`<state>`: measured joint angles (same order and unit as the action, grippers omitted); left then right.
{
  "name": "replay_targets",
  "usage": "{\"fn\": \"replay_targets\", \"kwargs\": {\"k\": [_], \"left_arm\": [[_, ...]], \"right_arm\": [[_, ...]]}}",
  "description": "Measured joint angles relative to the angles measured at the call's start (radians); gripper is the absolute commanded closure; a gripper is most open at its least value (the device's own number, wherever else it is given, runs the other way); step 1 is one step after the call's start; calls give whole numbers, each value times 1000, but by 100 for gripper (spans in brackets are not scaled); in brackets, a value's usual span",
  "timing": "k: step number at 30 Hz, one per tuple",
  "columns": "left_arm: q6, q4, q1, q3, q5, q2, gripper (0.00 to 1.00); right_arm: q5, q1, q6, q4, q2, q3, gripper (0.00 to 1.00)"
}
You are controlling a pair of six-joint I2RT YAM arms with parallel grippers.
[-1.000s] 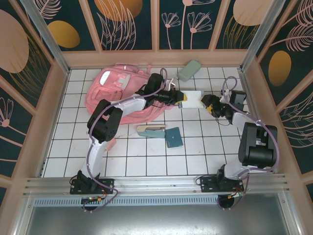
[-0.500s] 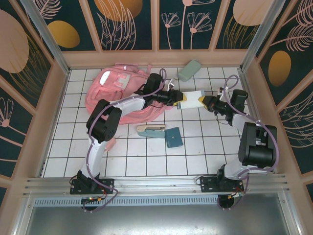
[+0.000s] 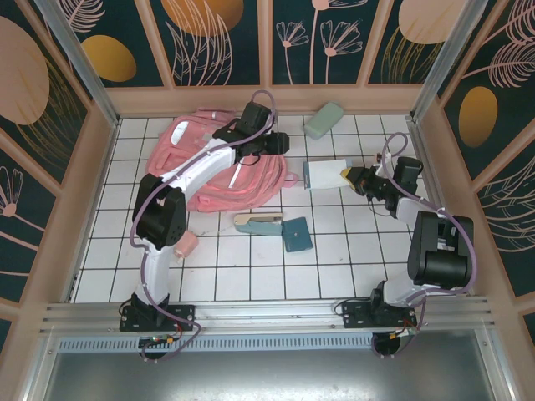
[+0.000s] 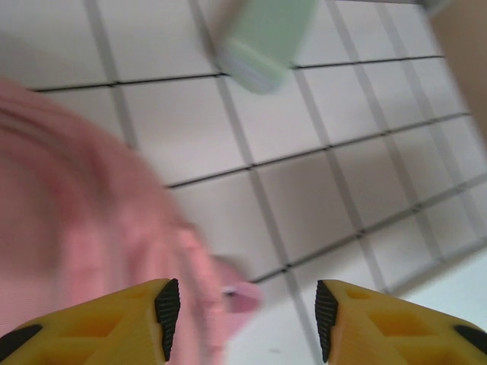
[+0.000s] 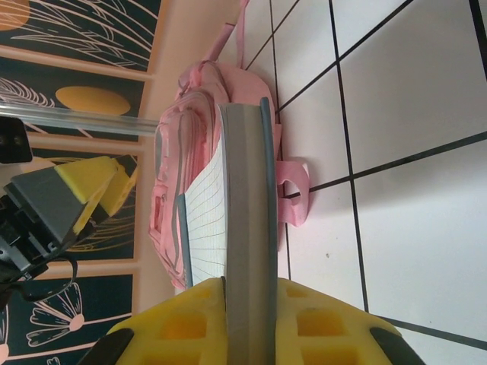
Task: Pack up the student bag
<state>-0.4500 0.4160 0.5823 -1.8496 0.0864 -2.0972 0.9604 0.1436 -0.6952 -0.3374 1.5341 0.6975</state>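
Student bag: is lying flat on the far left of the tiled table, its long axis slanting from far left to near right.
Left gripper: is hovering over the bag's far right edge with fingers spread and nothing between them. This is the farther arm.
Right gripper: is pinching a notebook by its right end. The bag is lying to its left, just past the notebook's free end.

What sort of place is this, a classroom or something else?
Probably a boxed-in robot test cell, not a real room: a white tiled tabletop, painted floral wall panels closing it in, and a metal rail along the near edge.
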Motion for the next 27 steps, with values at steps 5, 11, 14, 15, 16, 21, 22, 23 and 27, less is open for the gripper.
{"fn": "replay_targets", "kwargs": {"k": [5,11,14,15,16,21,22,23,27], "left_arm": [[88,98,0,12,-200,0,43],[144,134,0,48,-252,-6,39],[159,135,0,69,-251,-15,40],[162,135,0,77,-252,-18,42],[166,135,0,82,-252,-23,45],[185,135,0,94,-261,-53,85],[190,135,0,96,-263,-55,95],[193,135,0,97,-269,-55,100],[203,135,1,97,-288,-52,100]], "right_arm": [[-10,-16,-3,0,0,-5,100],[-18,-26,-15,-4,0,-5,100],[-18,-31,-19,-4,0,-5,100],[-19,-33,-19,-4,0,-5,100],[-21,-35,-19,-4,0,-5,100],[-21,-41,-22,-5,0,-5,100],[-22,-42,-23,-5,0,-5,100],[-23,-43,-26,-7,0,-5,100],[-33,-60,-54,-40,0,-10,100]]}}
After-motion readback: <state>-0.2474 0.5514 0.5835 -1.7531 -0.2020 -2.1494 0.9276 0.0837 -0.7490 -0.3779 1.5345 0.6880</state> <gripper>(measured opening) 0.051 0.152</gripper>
